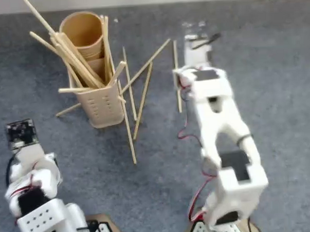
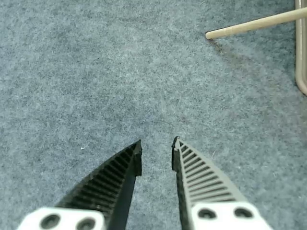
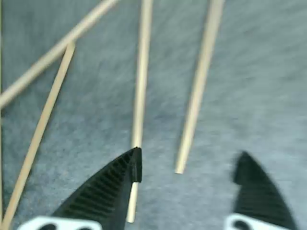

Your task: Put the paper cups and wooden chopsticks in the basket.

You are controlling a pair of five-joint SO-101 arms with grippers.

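Though untouched, chopstick (image 3: 195, 100) between right jaws.

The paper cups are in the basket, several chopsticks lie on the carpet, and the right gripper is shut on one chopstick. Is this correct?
Not quite: the right wrist view shows the right gripper open, holding nothing, with a chopstick lying on the carpet between its jaws. The paper cups in the basket and the loose chopsticks are right.

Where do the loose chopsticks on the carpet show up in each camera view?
High view: loose chopsticks lie beside the basket.
Left wrist view: one chopstick lies beyond the left gripper.
Right wrist view: several lie just ahead of the right gripper.
Shared landmark: the grey carpet.
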